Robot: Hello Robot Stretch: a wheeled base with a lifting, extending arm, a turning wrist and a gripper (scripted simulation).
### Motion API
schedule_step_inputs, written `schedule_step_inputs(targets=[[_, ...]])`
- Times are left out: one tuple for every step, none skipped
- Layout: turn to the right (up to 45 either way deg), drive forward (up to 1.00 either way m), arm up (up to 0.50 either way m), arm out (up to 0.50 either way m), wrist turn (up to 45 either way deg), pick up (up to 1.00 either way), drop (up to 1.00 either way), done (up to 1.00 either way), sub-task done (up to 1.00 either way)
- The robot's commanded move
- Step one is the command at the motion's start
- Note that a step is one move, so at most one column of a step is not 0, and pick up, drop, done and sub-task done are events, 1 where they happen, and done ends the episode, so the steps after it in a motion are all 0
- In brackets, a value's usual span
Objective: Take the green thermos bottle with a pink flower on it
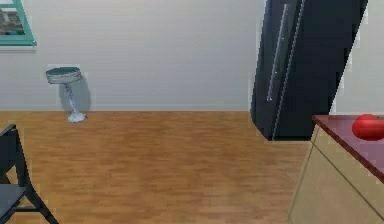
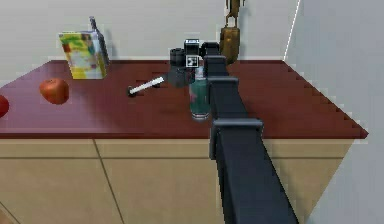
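On the dark red table (image 2: pixel 300 105), a green bottle (image 2: pixel 200 98) stands upright just beside my arm (image 2: pixel 240 150), at its nine o'clock; I cannot make out a flower on it. My jaws sit beyond it, toward eleven o'clock, and I cannot tell whether they hold anything. By my judgement the approach is done; grasping and lifting remain.

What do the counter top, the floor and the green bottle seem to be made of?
Counter top: dark red and smooth with a faint sheen, perhaps polished wood or laminate. Floor: wood boards, by the brown grain streaks. Green bottle: smooth and dark green; what it is made of, I cannot tell.
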Motion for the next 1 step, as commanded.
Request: schedule_step_inputs(targets=[[0.0, 0.0, 0.0, 0.0, 45.0, 0.0, 0.0, 0.0, 0.0]])
